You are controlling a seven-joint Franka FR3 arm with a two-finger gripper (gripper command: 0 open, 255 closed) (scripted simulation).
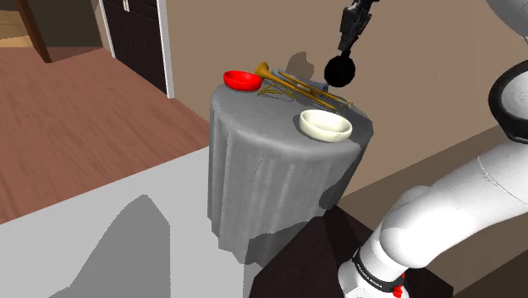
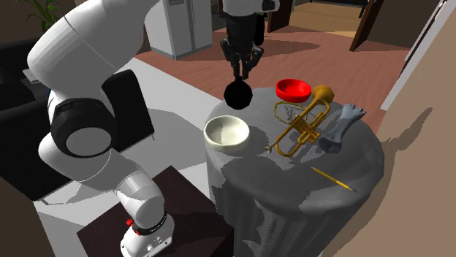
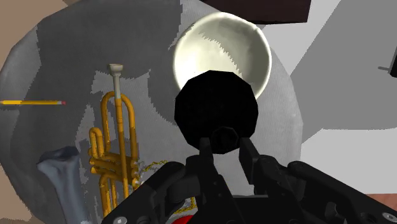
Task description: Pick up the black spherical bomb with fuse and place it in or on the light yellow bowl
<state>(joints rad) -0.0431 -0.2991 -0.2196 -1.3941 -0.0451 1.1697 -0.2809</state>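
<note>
Above a round table draped in wrinkled grey cloth (image 2: 292, 212), the black gripper (image 3: 227, 147) hangs with its two fingers clamped on a short stubby neck that sticks out of the bomb (image 3: 216, 108). The bomb is a matte black ball, faceted rather than truly smooth, and it hangs below the fingertips, clear of the tabletop. In the wrist view it overlaps the near rim of the bowl (image 3: 222, 44); from the two outer views it hangs close beside the bowl, and whether it sits squarely over it cannot be told.

The bowl is a pale cream, round and shallow with a thick rim and a smooth inside, and it stands near the table's edge on the arm's side. Next to it lies a shiny brass-coloured trumpet (image 2: 303, 124), its looped tubing and flared bell flat on the cloth. By the bell stands a glossy red bowl (image 2: 294, 89). A grey bone-shaped piece (image 2: 340, 125) with knobbed ends lies beside the trumpet, and a thin yellow pencil (image 2: 332, 178) rests apart from them on the cloth.
</note>
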